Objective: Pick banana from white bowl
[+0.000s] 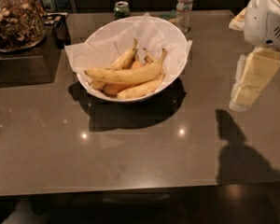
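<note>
**Tabletop** (130, 148): dark brown and glossy, carrying all the items below and showing small light reflections.

**White bowl** (179, 36): wide and round, sitting left of centre on the tabletop. Crinkled white paper (84, 55) is lining it and spilling over the left rim.

**Banana** (126, 74): the longest of the bunch, yellow with brown speckling. It is lying across the middle of the white bowl on top of the others, its stem pointing up to the right and its tip pointing left. Nothing is touching it from above.

**Shorter bananas** (141, 89): lying under and behind the long one, with one orange-tinted piece showing between them.

**Glass jar of nuts** (14, 20): standing at the far left corner on a dark raised block (23, 69).

**Green can** (122, 8) and **water bottle** (184, 6): standing upright at the far edge, behind the bowl.

**Gripper** (245, 94): cream-coloured, hanging at the right side below the white arm housing (268, 15). It is pointing down over the tabletop, well apart from the bowl, and casting a dark shadow (238, 148) toward the near edge. The jaws are wide open.
</note>
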You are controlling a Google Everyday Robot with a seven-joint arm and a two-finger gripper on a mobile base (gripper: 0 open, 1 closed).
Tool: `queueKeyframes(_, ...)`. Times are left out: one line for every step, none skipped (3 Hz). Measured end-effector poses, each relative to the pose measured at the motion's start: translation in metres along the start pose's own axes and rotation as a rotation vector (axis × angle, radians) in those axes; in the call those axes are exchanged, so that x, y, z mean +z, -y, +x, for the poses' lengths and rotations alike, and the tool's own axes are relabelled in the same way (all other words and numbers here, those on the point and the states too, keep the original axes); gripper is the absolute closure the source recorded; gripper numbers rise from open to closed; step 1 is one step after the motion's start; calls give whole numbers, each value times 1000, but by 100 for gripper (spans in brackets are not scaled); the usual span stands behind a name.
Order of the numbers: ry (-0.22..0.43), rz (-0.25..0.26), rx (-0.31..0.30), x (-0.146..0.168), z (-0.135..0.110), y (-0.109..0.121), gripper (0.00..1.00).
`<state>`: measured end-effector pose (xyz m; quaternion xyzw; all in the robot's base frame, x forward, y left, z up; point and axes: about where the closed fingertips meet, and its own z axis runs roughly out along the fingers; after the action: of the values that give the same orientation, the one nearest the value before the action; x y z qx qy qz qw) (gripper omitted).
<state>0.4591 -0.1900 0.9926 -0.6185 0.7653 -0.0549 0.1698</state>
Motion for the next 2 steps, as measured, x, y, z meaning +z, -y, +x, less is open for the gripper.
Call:
queueKeyframes(26,-9,-51,5,-28,13,0)
queueKeyframes(29,-7,-51,4,-28,14,0)
